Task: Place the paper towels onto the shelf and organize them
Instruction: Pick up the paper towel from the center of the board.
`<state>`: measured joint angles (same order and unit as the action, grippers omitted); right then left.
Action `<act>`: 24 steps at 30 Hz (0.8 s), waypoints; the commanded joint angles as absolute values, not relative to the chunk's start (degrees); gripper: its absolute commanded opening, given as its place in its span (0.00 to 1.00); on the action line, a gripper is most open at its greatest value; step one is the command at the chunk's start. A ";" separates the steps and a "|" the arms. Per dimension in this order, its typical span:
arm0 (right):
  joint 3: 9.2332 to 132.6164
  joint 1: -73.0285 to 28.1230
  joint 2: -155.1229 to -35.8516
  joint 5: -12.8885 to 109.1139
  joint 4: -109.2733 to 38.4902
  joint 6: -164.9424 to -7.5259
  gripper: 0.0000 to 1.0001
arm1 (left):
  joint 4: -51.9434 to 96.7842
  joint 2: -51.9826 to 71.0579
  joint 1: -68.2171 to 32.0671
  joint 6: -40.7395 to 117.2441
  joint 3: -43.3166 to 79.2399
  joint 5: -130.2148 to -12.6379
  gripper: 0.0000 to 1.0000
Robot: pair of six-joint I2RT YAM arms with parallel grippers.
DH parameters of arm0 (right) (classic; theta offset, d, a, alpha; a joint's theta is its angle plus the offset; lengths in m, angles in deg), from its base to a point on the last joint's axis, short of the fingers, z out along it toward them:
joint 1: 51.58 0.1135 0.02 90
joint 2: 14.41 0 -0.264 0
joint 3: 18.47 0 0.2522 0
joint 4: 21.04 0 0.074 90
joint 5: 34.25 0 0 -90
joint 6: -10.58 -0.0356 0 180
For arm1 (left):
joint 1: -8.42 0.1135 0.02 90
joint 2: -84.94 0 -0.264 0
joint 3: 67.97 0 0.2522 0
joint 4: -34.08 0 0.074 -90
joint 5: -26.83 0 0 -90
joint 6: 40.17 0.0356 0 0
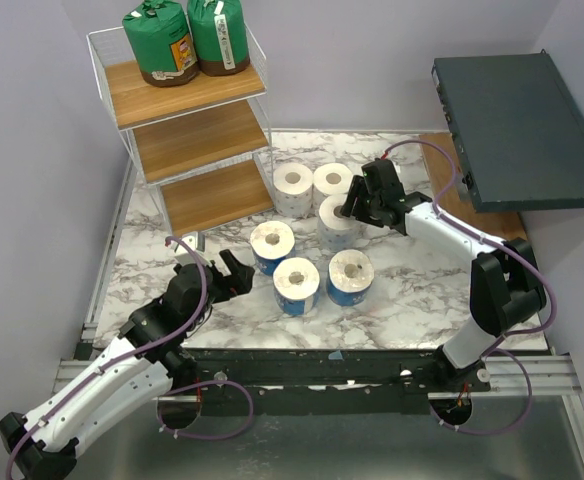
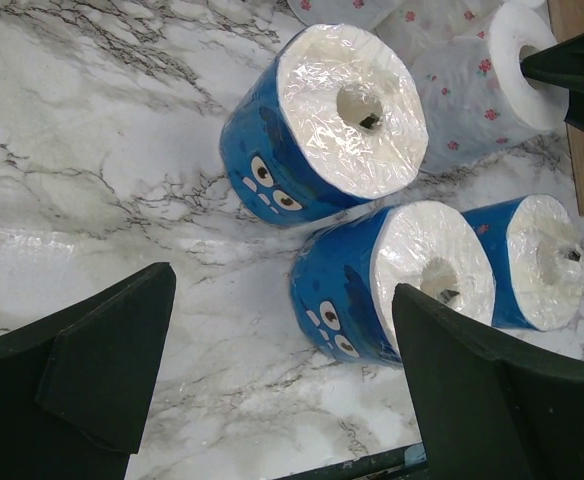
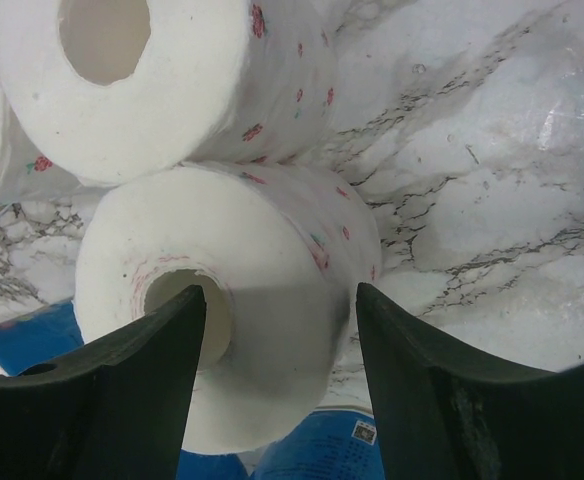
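The shelf (image 1: 194, 140) stands at the back left with two green-wrapped paper towels (image 1: 159, 42) on its top board. Three white rolls and three blue-wrapped rolls (image 1: 297, 284) stand on end on the marble table. My right gripper (image 1: 351, 210) (image 3: 280, 290) is part open around the wall of the nearest white roll (image 1: 334, 230) (image 3: 262, 225), one finger at its core and one against its outer side. The roll rests on the table. My left gripper (image 1: 236, 271) (image 2: 282, 285) hangs open and empty, just left of the blue rolls (image 2: 322, 110).
A dark grey flat box (image 1: 517, 120) juts over the table's back right. The shelf's middle and bottom boards (image 1: 212, 195) are bare. The other two white rolls (image 1: 293, 186) touch the nearest one from behind, and a blue roll (image 1: 350, 276) stands just in front of it.
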<state>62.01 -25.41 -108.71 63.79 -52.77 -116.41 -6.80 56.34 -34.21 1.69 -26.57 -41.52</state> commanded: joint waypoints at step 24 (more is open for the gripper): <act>63.98 -25.30 -109.35 64.18 -55.25 -114.37 0.41 | -6.71 57.98 -34.38 0.77 -26.02 -43.39 0.94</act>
